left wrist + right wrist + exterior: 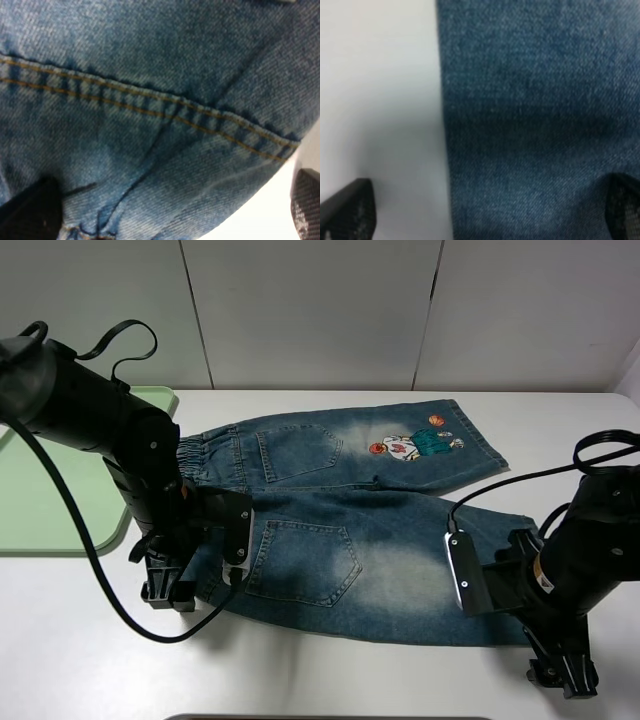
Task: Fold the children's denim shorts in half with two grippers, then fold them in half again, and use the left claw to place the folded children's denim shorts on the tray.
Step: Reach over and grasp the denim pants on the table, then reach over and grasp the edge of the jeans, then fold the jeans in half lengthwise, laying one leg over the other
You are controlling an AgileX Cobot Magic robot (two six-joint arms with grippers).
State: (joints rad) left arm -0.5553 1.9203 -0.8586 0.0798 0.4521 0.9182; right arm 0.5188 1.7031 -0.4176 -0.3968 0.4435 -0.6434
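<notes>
The white worktop (330, 680) is crossed by the shorts (330, 520), spread flat with the waist to the left and both legs to the right. Bare worktop is left along the near edge and behind the shorts up to the wall. The green tray (40, 500) lies at the left edge, cut off by the frame, just beside the waistband. The left hand (170, 590) is set at the near waist corner, its fingers (30, 210) held wide with the denim edge between them. The right hand (560, 675) is set at the near leg's hem, also wide: one finger over bare worktop, the other over denim. A cartoon print (415, 443) is seen on the far leg.
</notes>
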